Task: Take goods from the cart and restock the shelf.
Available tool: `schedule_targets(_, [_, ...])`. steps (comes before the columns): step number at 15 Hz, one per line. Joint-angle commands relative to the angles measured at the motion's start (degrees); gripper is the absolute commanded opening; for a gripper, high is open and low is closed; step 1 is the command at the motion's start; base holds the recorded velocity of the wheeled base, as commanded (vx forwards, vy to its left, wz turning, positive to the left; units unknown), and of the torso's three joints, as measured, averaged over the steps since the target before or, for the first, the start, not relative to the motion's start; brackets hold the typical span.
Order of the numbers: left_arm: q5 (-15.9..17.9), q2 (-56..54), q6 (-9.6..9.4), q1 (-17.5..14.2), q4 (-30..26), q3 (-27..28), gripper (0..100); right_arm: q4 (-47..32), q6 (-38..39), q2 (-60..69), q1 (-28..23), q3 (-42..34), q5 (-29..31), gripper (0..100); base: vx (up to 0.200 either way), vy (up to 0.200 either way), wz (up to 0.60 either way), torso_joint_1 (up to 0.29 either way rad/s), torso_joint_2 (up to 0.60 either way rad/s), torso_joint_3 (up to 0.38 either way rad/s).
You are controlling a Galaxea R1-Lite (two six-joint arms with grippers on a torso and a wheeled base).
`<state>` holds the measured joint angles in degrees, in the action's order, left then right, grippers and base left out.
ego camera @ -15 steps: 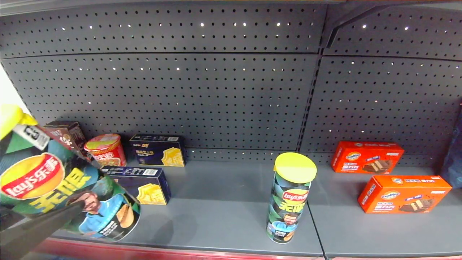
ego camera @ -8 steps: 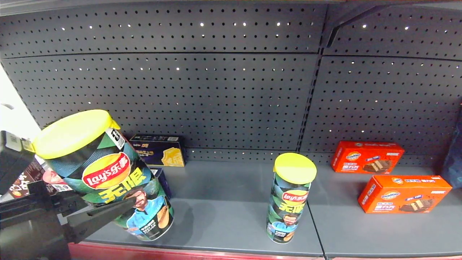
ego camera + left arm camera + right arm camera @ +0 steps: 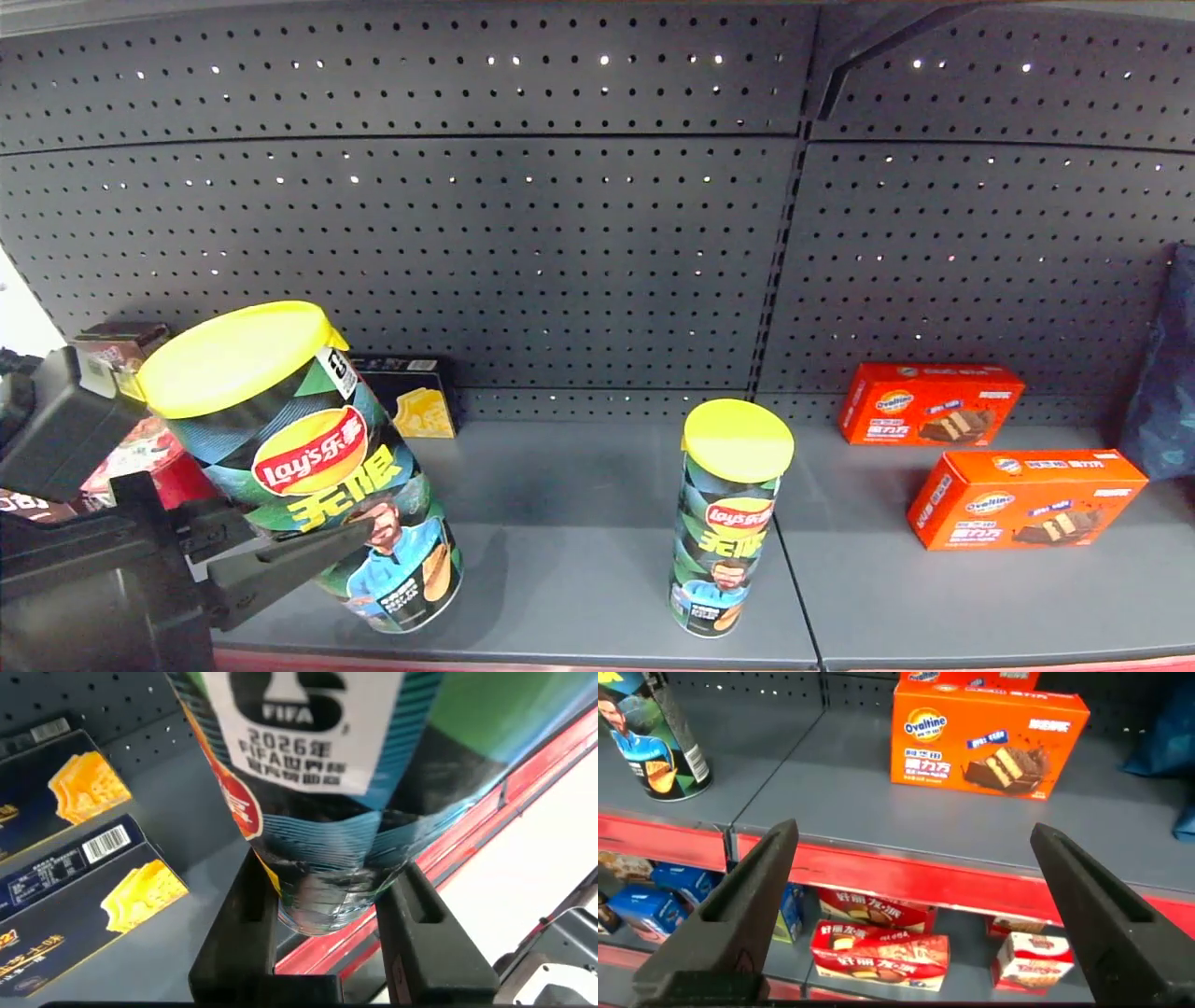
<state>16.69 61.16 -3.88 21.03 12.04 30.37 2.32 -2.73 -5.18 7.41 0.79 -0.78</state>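
Held chips can [image 3: 308,467] comes in from far left over front of shelf [image 3: 579,569], now less tilted. Left gripper [image 3: 329,910] fingers clamp can's lower part. Base close to shelf, contact not clear. Second chips can [image 3: 730,523] stands well apart. Right gripper [image 3: 915,905] fingers wide, empty. Placing looks almost done; lowering and release probably next.

shelf [image 3: 579,485]: smooth matt grey painted metal | pegboard back panel [image 3: 560,261]: same matt metal, perforated | held chip can [image 3: 327,467]: glossy printed wrap, smooth yellow plastic lid [image 3: 238,359] | front orange box [image 3: 1022,495]: glossy printed cardboard | left end effector [image 3: 332,873]: matt black plastic
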Motion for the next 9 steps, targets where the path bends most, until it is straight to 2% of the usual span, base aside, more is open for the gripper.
schedule_targets(1, [0.01,1.15,0.01,0.06,0.00,0.57,0,0.06,0.01,-0.36,-0.03,0.00,-0.10,100,0.000,0.000,0.00,0.000,0.00,0.000])
schedule_targets(6, [0.71,9.15,-0.25,0.15,0.08,5.76,0,0.06,0.01,-0.36,-0.03,0.09,-0.01,100,0.000,0.000,0.00,0.000,0.00,0.000])
schedule_targets(9, [9.77,21.81,-0.17,-0.29,12.74,9.71,0,0.06,-0.08,-0.36,-0.03,0.00,-0.10,100,0.000,0.000,0.00,0.000,0.00,0.000])
